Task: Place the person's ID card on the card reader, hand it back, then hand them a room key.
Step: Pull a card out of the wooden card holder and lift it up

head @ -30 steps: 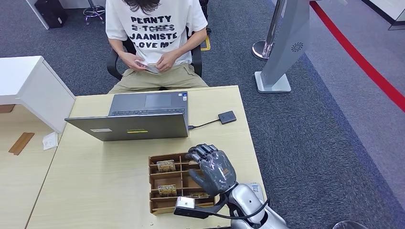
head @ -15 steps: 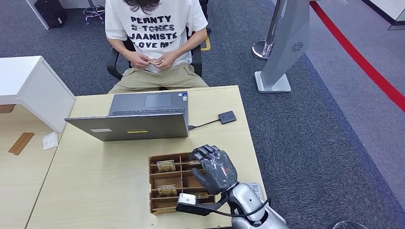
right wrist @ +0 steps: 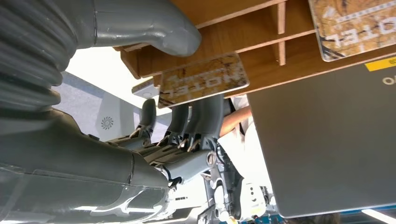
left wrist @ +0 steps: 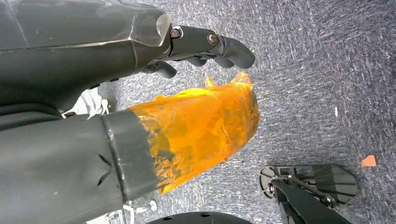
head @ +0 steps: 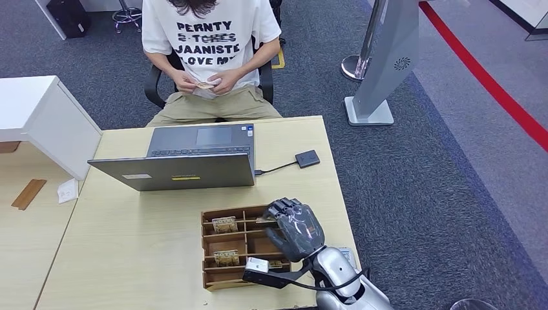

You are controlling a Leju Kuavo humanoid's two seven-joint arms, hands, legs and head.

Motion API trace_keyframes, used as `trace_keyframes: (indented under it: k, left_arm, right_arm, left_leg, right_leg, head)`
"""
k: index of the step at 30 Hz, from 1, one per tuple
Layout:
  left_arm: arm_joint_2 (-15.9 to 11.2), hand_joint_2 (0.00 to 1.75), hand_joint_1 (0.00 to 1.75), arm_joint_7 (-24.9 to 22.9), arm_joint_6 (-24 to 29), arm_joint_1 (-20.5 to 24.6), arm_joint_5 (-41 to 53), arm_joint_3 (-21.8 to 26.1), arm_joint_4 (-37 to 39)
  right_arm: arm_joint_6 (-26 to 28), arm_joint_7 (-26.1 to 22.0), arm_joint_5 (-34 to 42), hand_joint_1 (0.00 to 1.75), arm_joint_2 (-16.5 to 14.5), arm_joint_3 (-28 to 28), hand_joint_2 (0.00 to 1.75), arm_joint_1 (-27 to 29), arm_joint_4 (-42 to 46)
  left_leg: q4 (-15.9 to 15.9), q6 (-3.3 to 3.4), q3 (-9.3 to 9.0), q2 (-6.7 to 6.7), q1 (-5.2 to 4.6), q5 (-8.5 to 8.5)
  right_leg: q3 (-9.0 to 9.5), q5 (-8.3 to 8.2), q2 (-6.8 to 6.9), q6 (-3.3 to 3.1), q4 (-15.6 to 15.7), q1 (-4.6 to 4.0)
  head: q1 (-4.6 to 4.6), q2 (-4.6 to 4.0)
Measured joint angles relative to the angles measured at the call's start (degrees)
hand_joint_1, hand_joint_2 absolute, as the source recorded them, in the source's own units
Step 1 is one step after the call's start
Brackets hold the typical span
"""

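Note:
My right hand (head: 294, 229) hangs over the right side of a wooden divided tray (head: 213, 274) that holds patterned hotel key cards (head: 224, 224). In the right wrist view its fingers (right wrist: 198, 116) touch the edge of one key card (right wrist: 203, 79) lying at the tray wall, while the thumb (right wrist: 144, 23) stays apart on the other side. The black card reader (head: 307, 158) lies on the table, cabled to the laptop (head: 187, 158). The seated person holds a card (head: 205, 86) in both hands at their lap. My left hand (left wrist: 140, 93) hangs over the carpet and holds nothing.
The open laptop stands between the tray and the person. A white cabinet (head: 39, 123) is on the left, and a grey floor stand (head: 384, 64) is beyond the table's right side. A small card (head: 346, 255) lies by my right forearm at the table edge.
My right hand has drawn slightly back toward me and to the right, with its fingers lower in the tray. The person has lifted the card a little in their hands.

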State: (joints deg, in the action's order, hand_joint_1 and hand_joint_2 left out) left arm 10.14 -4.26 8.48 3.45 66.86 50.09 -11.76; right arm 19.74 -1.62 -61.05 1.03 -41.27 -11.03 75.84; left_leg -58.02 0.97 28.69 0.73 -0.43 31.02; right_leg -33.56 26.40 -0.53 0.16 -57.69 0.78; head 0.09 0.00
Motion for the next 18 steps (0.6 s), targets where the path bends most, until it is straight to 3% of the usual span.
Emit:
trace_keyframes:
  k: [3, 5, 18]
  left_arm:
    - [0.0, 0.00, 0.00, 0.0, 0.0, 0.0, 0.0, 0.0, 0.0]
    - [0.0, 0.00, 0.00, 0.0, 0.0, 0.0, 0.0, 0.0, 0.0]
    - [0.0, 0.00, 0.00, -0.1, -0.1, 0.0, 0.2, 0.0, 0.0]
  right_arm:
    - [-0.1, 0.0, 0.0, 1.61, -0.1, 0.2, 1.75, 0.0, -0.3]
    - [-0.1, 0.0, 0.0, 1.75, -0.1, 0.3, 1.75, -0.1, -0.5]
    - [-0.2, 0.0, -0.1, 1.75, -0.3, 0.5, 1.75, -0.5, -0.7]
  left_leg:
    - [0.0, 0.00, 0.00, 0.00, 0.00, 0.00]
    - [0.0, 0.00, 0.00, 0.00, 0.00, 0.00]
    - [0.0, 0.00, -0.01, 0.00, 0.00, 0.00]
  right_leg:
    - [0.00, 0.00, 0.00, 0.00, 0.0, 0.00]
    - [0.00, 0.00, 0.00, 0.00, 0.0, 0.00]
    - [0.00, 0.00, 0.00, 0.00, 0.0, 0.00]
  head:
    - [0.00, 0.00]
    - [0.00, 0.00]
    - [0.00, 0.00]
